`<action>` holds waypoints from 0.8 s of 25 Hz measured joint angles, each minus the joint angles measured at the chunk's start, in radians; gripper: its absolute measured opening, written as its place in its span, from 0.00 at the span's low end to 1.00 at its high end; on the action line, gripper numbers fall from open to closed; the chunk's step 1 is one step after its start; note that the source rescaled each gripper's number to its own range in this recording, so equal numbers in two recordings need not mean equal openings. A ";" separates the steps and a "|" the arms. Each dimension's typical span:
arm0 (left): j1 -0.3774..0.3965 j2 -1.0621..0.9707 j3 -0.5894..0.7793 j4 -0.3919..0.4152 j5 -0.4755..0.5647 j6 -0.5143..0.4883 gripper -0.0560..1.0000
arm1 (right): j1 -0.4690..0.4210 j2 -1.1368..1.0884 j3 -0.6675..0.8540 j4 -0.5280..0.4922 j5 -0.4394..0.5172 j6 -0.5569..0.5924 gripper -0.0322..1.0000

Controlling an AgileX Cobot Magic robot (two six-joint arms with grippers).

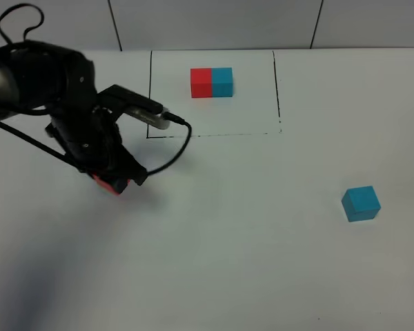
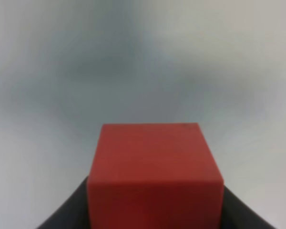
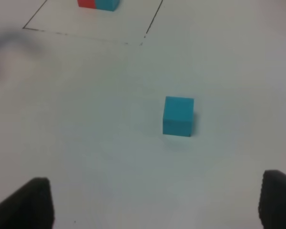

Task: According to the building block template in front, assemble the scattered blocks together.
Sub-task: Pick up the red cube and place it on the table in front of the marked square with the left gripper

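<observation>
Red cube (image 2: 155,174) in left end effector (image 1: 114,181)

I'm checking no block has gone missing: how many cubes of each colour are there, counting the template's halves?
Red: 2, the template's red half and the red cube held by the left gripper.
Cyan-blue: 2, the template's blue half and the loose blue cube.
Total: 4.

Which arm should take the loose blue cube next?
Right. The blue cube lies far right in the high view, and the right gripper is open with that cube ahead in its wrist view. The left gripper is shut on the red cube, far left.
</observation>
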 joint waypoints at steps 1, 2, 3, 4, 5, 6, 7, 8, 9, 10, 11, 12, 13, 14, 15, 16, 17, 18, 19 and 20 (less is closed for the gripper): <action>-0.022 0.016 -0.046 -0.001 0.035 0.056 0.07 | 0.000 0.000 0.000 0.000 0.000 0.000 0.80; -0.043 0.037 -0.093 -0.001 0.073 0.101 0.07 | 0.000 0.000 0.000 0.000 0.000 0.000 0.80; -0.061 0.061 -0.130 0.002 0.103 0.133 0.07 | 0.000 0.000 0.000 0.000 0.000 0.000 0.80; -0.084 0.084 -0.172 0.010 0.133 0.167 0.07 | 0.000 0.000 0.000 0.000 0.000 0.000 0.80; -0.107 0.112 -0.214 0.027 0.159 0.197 0.07 | 0.000 0.000 0.000 0.000 0.000 0.000 0.80; -0.132 0.142 -0.248 0.049 0.177 0.219 0.07 | 0.000 0.000 0.000 0.001 0.000 0.000 0.80; -0.151 0.166 -0.288 0.072 0.197 0.245 0.07 | 0.000 0.000 0.000 0.001 0.000 0.000 0.80; -0.173 0.197 -0.327 0.092 0.216 0.271 0.07 | 0.000 0.000 0.000 0.001 0.000 0.000 0.80; -0.193 0.226 -0.367 0.111 0.231 0.296 0.07 | 0.000 0.000 0.000 0.001 0.000 0.000 0.80; -0.208 0.254 -0.397 0.120 0.242 0.322 0.07 | 0.000 0.000 0.000 0.001 0.000 0.000 0.80; -0.224 0.277 -0.434 0.123 0.252 0.357 0.07 | 0.000 0.000 0.000 0.001 0.000 0.000 0.80; -0.237 0.300 -0.468 0.123 0.263 0.394 0.07 | 0.000 0.000 0.000 0.001 0.000 0.000 0.80; -0.249 0.323 -0.496 0.121 0.270 0.425 0.07 | 0.000 0.000 0.000 0.001 0.000 0.000 0.80; -0.257 0.340 -0.526 0.116 0.274 0.459 0.07 | 0.000 0.000 0.000 0.001 0.000 0.000 0.80; -0.266 0.359 -0.553 0.112 0.279 0.488 0.07 | 0.000 0.000 0.000 0.001 0.000 0.000 0.80; -0.272 0.377 -0.579 0.106 0.282 0.514 0.07 | 0.000 0.000 0.000 0.001 0.000 0.000 0.80; -0.275 0.392 -0.600 0.102 0.283 0.530 0.07 | 0.000 0.000 0.000 0.001 0.000 0.000 0.80; -0.279 0.403 -0.623 0.101 0.283 0.547 0.07 | 0.000 0.000 0.000 0.001 0.000 0.000 0.80; -0.282 0.413 -0.641 0.098 0.283 0.564 0.07 | 0.000 0.000 0.000 0.001 0.000 0.000 0.80; -0.284 0.421 -0.654 0.095 0.283 0.579 0.07 | 0.000 0.000 0.000 0.001 0.000 0.000 0.80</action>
